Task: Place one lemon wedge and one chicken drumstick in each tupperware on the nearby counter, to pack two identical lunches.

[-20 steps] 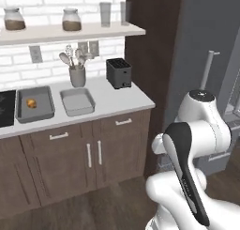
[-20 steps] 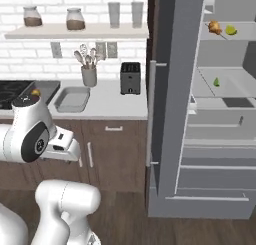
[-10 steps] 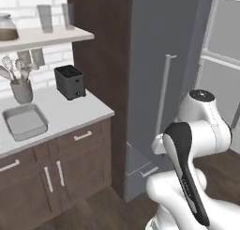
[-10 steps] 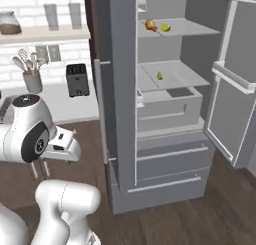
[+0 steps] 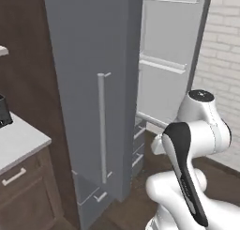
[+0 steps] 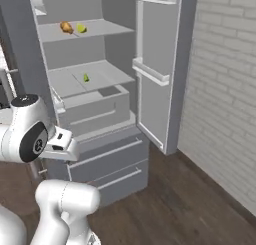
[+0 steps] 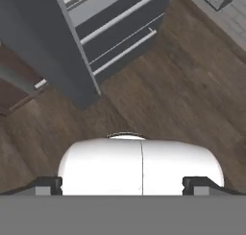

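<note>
food waits in the open fridge, claw empty

the chicken drumstick [image 6: 65, 27] lies on the upper fridge shelf [image 6: 100, 28], touching nothing but the shelf, with a lemon wedge [image 6: 81, 28] just beside it. another lemon wedge [image 6: 86, 78] sits alone on the shelf below. all three are well above and beyond the claw [image 7: 124, 185], which points down at the wood floor [image 7: 182, 95] with its tips spread wide and nothing between them. the fridge door [image 6: 157, 64] stands open, likely to give reach. a corner of the bench [image 5: 18, 140] lies off to the side.
</note>
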Tool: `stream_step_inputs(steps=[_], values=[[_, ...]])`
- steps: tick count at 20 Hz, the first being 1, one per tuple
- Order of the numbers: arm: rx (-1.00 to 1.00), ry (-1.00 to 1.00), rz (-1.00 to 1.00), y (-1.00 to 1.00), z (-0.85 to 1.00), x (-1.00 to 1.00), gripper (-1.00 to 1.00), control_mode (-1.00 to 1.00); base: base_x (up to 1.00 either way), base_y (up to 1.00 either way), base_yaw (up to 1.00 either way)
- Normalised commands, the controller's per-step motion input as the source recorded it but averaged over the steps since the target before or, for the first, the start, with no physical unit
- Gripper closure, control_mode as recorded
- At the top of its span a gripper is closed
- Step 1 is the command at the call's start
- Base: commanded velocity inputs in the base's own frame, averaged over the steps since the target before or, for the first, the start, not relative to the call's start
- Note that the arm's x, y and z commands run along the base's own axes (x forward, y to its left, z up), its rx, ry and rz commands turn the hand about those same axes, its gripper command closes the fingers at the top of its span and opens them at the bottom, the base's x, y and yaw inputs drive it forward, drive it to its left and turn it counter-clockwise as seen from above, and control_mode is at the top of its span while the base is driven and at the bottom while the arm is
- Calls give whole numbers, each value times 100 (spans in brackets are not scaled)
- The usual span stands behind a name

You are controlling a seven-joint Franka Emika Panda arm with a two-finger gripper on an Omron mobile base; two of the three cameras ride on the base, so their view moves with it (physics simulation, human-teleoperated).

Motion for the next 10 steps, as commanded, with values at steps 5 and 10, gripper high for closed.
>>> stream_step_inputs(steps=[5,10], values=[[0,0,0,0,0,0,-100,100,47,-81,-55],[0,0,0,0,0,0,-100,100,4,-23,-4]])
